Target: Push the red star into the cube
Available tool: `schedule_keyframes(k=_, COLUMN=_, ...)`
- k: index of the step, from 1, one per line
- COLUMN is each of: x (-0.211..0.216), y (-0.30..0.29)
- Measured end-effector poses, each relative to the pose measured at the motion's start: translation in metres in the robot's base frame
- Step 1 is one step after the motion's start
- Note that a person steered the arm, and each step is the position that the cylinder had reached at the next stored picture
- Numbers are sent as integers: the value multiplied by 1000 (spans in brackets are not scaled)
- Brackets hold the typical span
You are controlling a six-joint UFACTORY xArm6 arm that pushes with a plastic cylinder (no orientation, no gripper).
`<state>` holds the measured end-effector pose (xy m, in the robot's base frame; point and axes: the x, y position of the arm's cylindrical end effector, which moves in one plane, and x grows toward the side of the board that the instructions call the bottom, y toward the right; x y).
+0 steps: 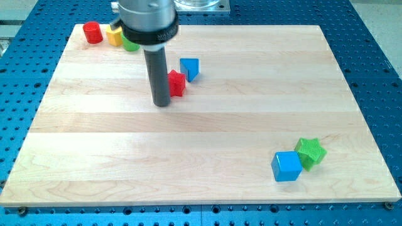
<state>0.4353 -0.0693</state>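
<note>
Camera view: red star (178, 83) touching my tip (162, 103), view's right.

We are at a lab test bench. A pale wooden board (207, 135) lies on a blue perforated metal base (377, 69) with a regular hole grid, visible along every edge of the frame. At top centre, a grey machined mounting plate (201, 6) sits behind the board. Small coloured blocks serve as test pieces.

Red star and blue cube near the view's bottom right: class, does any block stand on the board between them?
No. The red star sits beside my tip; bare board lies between it and the blue cube. The green star touches the cube's far side.
</note>
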Motion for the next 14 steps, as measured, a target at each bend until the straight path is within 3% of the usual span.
schedule_keyframes(k=1, x=-26, y=-48)
schedule_keyframes(k=2, x=-71, y=-53)
schedule_keyframes(k=4, x=-28, y=29)
schedule_keyframes(k=6, x=58, y=164)
schedule_keyframes(k=7, x=37, y=150)
schedule_keyframes(k=8, x=18, y=202)
schedule_keyframes(k=9, x=67, y=208)
schedule_keyframes(k=10, x=61, y=203)
schedule_keyframes(k=11, x=20, y=164)
schedule_keyframes(k=12, x=60, y=170)
schedule_keyframes(k=14, x=98, y=176)
